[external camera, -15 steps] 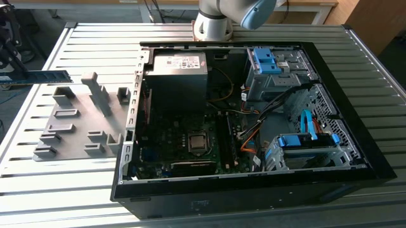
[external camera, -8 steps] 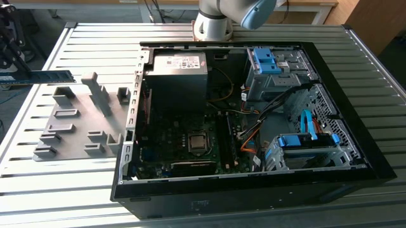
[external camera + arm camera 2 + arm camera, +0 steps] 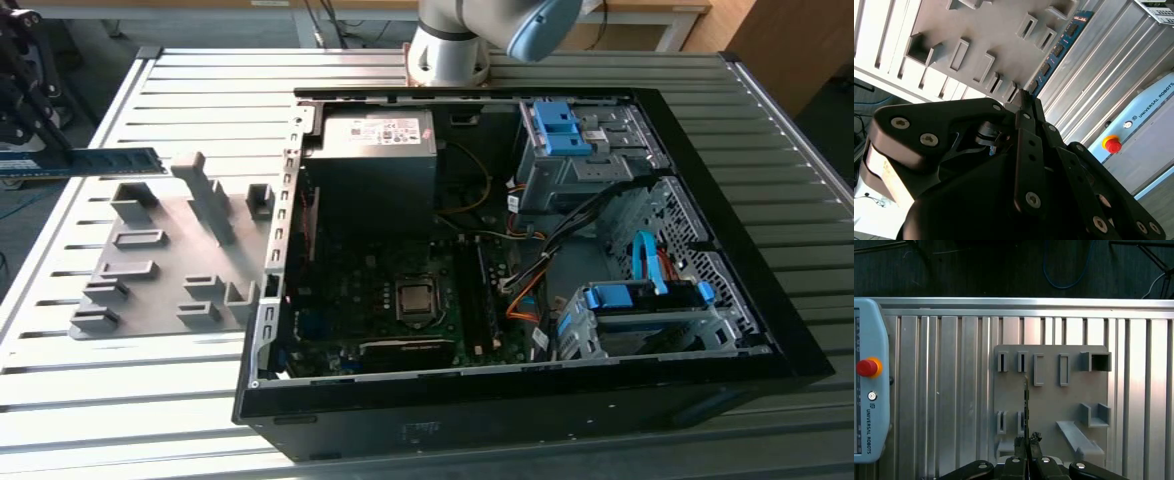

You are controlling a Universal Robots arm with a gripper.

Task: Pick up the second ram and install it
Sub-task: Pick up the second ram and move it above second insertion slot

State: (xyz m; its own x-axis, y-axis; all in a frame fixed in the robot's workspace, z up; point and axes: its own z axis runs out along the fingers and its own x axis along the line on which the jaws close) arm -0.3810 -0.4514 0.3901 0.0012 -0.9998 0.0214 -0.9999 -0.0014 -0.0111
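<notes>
The second ram (image 3: 100, 161) is a slim blue stick that hangs level in the air over the far left of the grey slotted holder (image 3: 174, 260), with one end running off the exterior view's left edge. In the second wrist view my gripper (image 3: 1025, 102) is shut on the ram (image 3: 1059, 49), which reaches out over the holder (image 3: 984, 30). The first wrist view shows the ram (image 3: 1026, 405) edge-on, pinched between the fingertips of the gripper (image 3: 1027, 440), above the holder (image 3: 1054, 405).
An open black computer case (image 3: 747, 330) lies on the slatted metal table (image 3: 187, 80), to the exterior view's right of the holder. Inside are the motherboard with its processor socket (image 3: 416, 297), a power supply (image 3: 374, 150), and blue drive clips (image 3: 558, 128). A pendant with a red button (image 3: 868, 367) lies on the table.
</notes>
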